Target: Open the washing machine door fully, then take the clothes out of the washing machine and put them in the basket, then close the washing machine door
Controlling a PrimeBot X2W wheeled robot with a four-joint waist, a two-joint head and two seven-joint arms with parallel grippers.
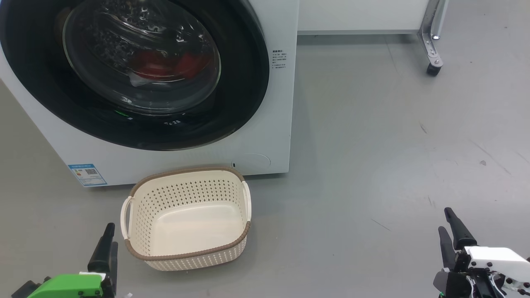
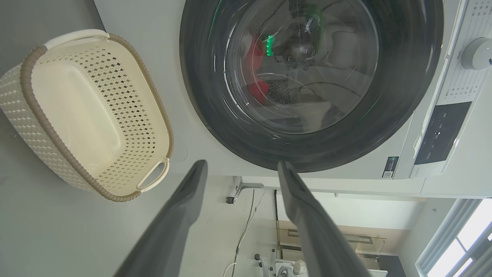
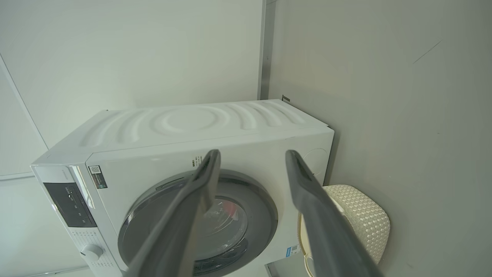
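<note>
The left fingers (image 2: 180, 215) and the right fingers (image 3: 319, 215) stand spread, gripping nothing. The basket (image 1: 194, 260) sits on the floor (image 1: 372, 145) just before the washing machine (image 1: 281, 136). Its washing machine door (image 1: 248, 82) is shut, with the red clothes (image 1: 161, 66) behind the glass.

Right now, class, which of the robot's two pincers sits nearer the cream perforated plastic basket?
The left pincer, green-housed, just beside the cream perforated basket; the white-housed right pincer sits far off across the grey floor.
</note>
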